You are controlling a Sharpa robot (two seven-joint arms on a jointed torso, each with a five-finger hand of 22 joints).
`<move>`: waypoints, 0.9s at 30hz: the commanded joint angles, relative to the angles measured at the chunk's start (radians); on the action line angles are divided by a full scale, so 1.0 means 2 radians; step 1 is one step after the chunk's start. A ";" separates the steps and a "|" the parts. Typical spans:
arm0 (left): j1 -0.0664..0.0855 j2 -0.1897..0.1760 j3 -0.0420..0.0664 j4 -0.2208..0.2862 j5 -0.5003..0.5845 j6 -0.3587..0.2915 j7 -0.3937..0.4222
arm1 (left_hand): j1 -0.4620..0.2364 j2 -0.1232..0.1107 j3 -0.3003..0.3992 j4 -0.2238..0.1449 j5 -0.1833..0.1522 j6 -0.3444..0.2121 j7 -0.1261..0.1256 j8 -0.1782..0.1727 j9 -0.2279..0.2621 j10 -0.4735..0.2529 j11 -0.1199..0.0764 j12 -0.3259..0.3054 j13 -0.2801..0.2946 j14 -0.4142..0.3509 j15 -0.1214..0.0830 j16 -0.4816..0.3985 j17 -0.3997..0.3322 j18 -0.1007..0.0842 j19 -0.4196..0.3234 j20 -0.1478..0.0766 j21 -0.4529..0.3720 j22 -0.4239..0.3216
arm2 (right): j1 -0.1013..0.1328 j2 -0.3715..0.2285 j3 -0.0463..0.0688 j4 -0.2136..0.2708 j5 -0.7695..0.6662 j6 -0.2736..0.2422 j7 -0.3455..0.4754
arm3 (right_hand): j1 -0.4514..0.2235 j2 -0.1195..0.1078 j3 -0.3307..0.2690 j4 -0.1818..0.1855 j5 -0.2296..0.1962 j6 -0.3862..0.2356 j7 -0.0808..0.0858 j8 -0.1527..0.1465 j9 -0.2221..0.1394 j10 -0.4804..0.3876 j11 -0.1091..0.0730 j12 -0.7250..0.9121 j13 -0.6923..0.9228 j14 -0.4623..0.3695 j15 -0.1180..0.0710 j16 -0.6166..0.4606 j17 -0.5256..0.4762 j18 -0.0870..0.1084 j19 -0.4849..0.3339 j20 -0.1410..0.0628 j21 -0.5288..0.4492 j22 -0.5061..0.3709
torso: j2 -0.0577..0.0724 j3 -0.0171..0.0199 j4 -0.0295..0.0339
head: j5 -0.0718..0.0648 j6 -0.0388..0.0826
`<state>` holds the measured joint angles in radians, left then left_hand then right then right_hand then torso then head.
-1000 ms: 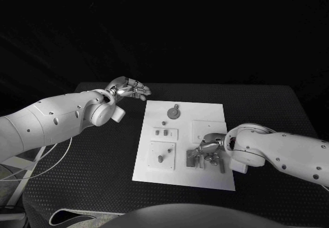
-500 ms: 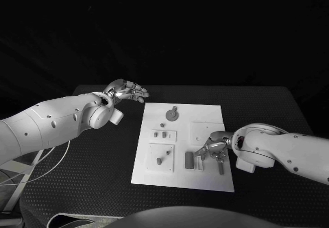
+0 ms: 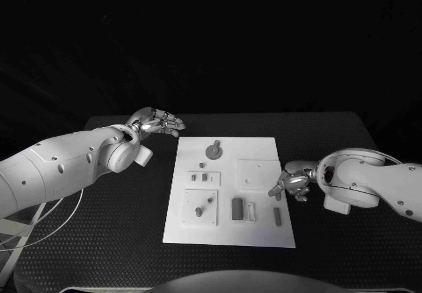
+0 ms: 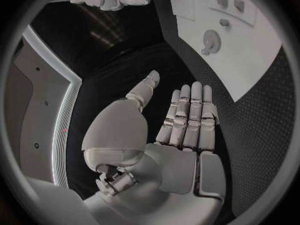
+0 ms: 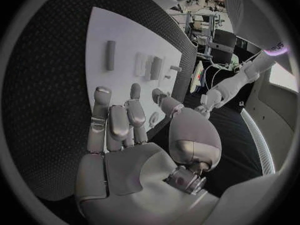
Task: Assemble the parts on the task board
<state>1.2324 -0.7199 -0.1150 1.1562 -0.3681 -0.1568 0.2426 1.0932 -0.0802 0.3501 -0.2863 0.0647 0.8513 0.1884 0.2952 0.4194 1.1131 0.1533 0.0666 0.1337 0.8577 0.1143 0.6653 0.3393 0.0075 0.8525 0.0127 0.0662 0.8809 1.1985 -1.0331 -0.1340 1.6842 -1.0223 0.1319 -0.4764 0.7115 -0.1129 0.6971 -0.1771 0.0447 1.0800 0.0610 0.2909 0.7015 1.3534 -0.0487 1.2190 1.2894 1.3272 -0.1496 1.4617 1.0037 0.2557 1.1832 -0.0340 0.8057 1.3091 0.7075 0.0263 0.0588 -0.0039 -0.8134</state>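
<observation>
Two smooth white moulded arms with rounded shells dotted with small dark screw heads, a bulbous white wrist housing on each, a silver metallic segmented left hand (image 3: 158, 121), a matching silver right hand (image 3: 292, 181), pale padded fingertips (image 4: 185, 90), thin white cables looped beside the left arm

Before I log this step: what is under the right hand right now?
The right hand hangs over the right edge of the task board, its fingers spread and holding nothing. A long loose part lies on the board just nearer the robot. The board under the palm is clear.
</observation>
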 commanded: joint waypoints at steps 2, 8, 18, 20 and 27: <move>0.000 0.000 0.000 -0.001 0.004 0.007 0.004 | -0.005 -0.001 -0.003 0.000 -0.002 -0.003 0.000 -0.001 -0.001 -0.004 0.000 0.001 -0.001 0.000 0.002 -0.002 0.001 0.000 0.000 0.003 0.001 -0.001 | -0.003 -0.016 -0.004 -0.002 -0.053 0.055 -0.016 | -0.005 0.008 -0.005 -0.009 0.002 0.003 -0.001 0.001 0.002 0.002 -0.001 0.002 0.002 0.002 -0.001 0.002 0.000 0.003 0.000 0.000 0.001 0.008 | 0.000 0.0004 -0.0016 | -0.006 -0.001; 0.000 0.005 0.000 -0.004 0.004 0.009 0.005 | -0.006 -0.001 -0.003 0.000 -0.002 -0.003 0.000 -0.001 -0.001 -0.004 0.000 0.001 -0.001 0.000 0.002 -0.002 0.001 0.000 0.000 0.003 0.001 -0.001 | -0.010 -0.021 -0.005 0.002 -0.119 0.083 -0.024 | -0.017 0.007 -0.008 -0.008 0.002 0.004 -0.001 0.000 0.002 -0.001 -0.001 -0.001 0.000 -0.001 -0.001 0.002 -0.004 0.003 0.000 0.001 0.000 0.008 | -0.001 0.0009 -0.0018 | -0.008 -0.002; 0.000 0.006 -0.002 -0.004 0.004 0.011 0.005 | -0.006 0.000 -0.003 0.000 -0.002 -0.004 0.000 -0.001 -0.001 -0.005 0.000 0.001 -0.001 0.000 0.002 -0.003 0.001 0.000 -0.001 0.003 0.001 -0.001 | -0.035 0.001 -0.008 -0.007 -0.126 0.044 -0.026 | -0.041 -0.013 0.000 0.013 0.002 0.002 0.000 -0.004 0.002 -0.003 -0.001 -0.006 -0.004 -0.003 -0.001 0.000 -0.011 0.003 -0.001 0.000 -0.003 0.007 | 0.000 -0.0005 0.0004 | -0.010 -0.002; 0.000 0.006 -0.002 -0.004 0.004 0.011 0.005 | -0.006 0.000 -0.003 0.000 -0.002 -0.004 0.000 -0.001 -0.001 -0.005 0.000 0.001 -0.001 0.000 0.002 -0.003 0.001 0.000 -0.001 0.003 0.001 -0.001 | -0.043 0.009 -0.008 -0.010 -0.126 0.040 -0.025 | -0.043 -0.020 0.004 0.018 0.002 0.002 0.000 -0.005 0.002 -0.005 -0.001 -0.009 -0.005 -0.004 -0.001 0.000 -0.013 0.003 -0.001 0.000 -0.003 0.007 | 0.000 -0.0005 0.0009 | -0.010 -0.002; 0.000 0.003 -0.002 -0.003 0.004 0.010 0.005 | -0.007 0.000 -0.003 0.000 -0.002 -0.004 0.000 -0.001 -0.001 -0.005 0.000 0.001 -0.001 0.000 0.002 -0.003 0.002 0.000 -0.001 0.003 0.001 -0.001 | -0.057 0.023 -0.008 -0.015 -0.126 0.029 -0.025 | -0.042 -0.032 0.013 0.027 0.002 0.002 0.000 -0.007 0.003 -0.007 0.000 -0.013 -0.008 -0.004 0.000 -0.001 -0.016 0.003 0.000 -0.001 -0.004 0.007 | 0.001 -0.0008 0.0012 | -0.008 -0.004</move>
<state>1.2320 -0.7130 -0.1193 1.1473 -0.3663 -0.1498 0.2430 1.0932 -0.0802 0.3501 -0.2863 0.0648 0.8519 0.1890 0.2952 0.4187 1.1094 0.1570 0.0666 0.1329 0.8577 0.1143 0.6653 0.3414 0.0076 0.8525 0.0127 0.0662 0.8803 1.0987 -0.9919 -0.1414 1.6642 -1.2516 0.2043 -0.5185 0.6257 -0.1674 0.7230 -0.1281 0.0464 1.0890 0.0556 0.2880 0.7089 1.3454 -0.0483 1.1988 1.2741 1.3249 -0.1513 1.4617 0.9717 0.2533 1.1830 -0.0336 0.8016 1.3092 0.7078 0.0251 0.0609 -0.0207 -0.8201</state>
